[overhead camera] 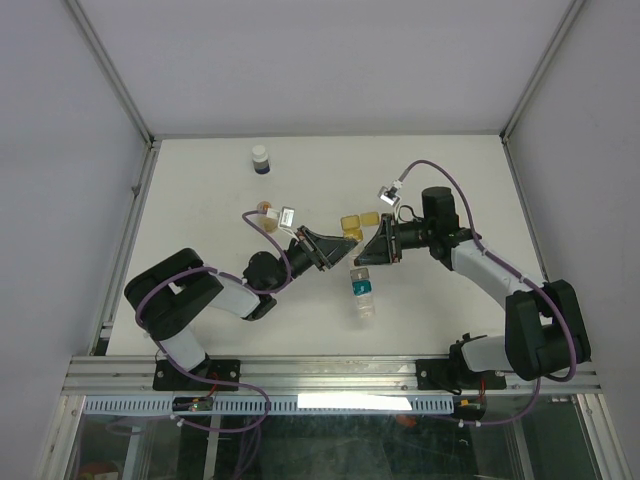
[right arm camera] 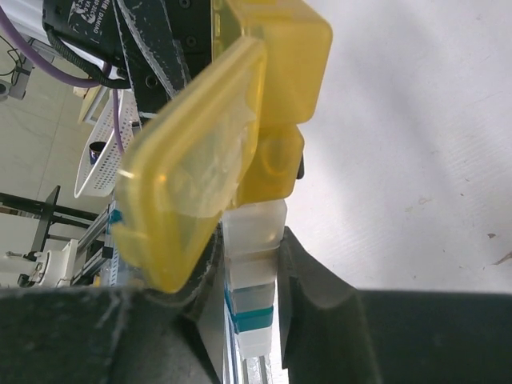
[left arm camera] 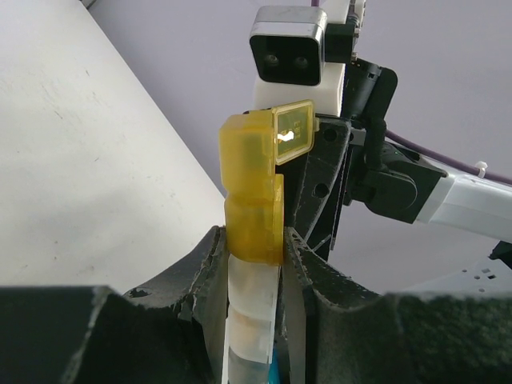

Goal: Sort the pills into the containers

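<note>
White tabletop [overhead camera: 200, 200] walled on three sides fills the overhead view, with a small white-capped bottle [overhead camera: 260, 158] standing well apart near the back. At the middle the two arms meet nose to nose. The left gripper [overhead camera: 345, 252] and the right gripper [overhead camera: 362, 258] both reach the container strip [overhead camera: 362, 290] from opposite sides. Its yellow end points to the back and its teal and clear end points toward the arm bases. I cannot tell from here whether the near end rests on the table.

From the left wrist, the left gripper [left arm camera: 252, 244] is pressed together on the container strip [left arm camera: 254, 224]. Its fingers [left arm camera: 210, 256] pinch where the yellow compartment meets the white one. The yellow lid [left arm camera: 292, 132] stands flipped open above, in front of the right arm's wrist.

From the right wrist, the right gripper [right arm camera: 248, 248] looks pinched on the white compartment of the container strip [right arm camera: 254, 228], fingers [right arm camera: 308, 272] touching both sides. The open yellow lid [right arm camera: 192, 160] hangs large in front. No pill can be made out in any compartment.

By my judgement the step in hand is getting the compartments open and steady, before any sorting. The next move probably calls for one gripper to hold the strip firm while the other lets go and fetches pills, likely from the bottle. The open lid must not be knocked shut.
</note>
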Robot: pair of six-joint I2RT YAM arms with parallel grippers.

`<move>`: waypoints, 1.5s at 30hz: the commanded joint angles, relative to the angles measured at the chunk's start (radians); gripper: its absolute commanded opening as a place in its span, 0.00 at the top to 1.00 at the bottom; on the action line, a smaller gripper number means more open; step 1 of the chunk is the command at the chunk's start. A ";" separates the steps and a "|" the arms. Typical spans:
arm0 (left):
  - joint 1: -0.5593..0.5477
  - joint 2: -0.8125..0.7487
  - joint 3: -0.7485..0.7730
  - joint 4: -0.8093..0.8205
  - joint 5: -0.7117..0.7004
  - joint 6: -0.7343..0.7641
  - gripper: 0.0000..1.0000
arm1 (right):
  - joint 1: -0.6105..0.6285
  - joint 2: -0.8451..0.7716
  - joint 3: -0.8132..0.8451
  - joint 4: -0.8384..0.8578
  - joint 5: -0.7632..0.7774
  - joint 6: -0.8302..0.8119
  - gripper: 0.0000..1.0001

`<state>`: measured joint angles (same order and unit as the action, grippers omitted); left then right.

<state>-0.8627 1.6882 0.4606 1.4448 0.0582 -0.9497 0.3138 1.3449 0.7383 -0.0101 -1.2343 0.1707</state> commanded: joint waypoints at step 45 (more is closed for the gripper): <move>-0.115 0.365 0.030 0.297 -0.778 -0.250 0.70 | 0.023 -0.070 0.116 -0.525 0.419 -0.783 0.24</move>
<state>-0.9653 2.0232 0.4538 1.4479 -0.6544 -1.1282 0.3328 1.2602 0.8211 -0.5446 -0.8494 -0.6083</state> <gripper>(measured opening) 0.282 0.771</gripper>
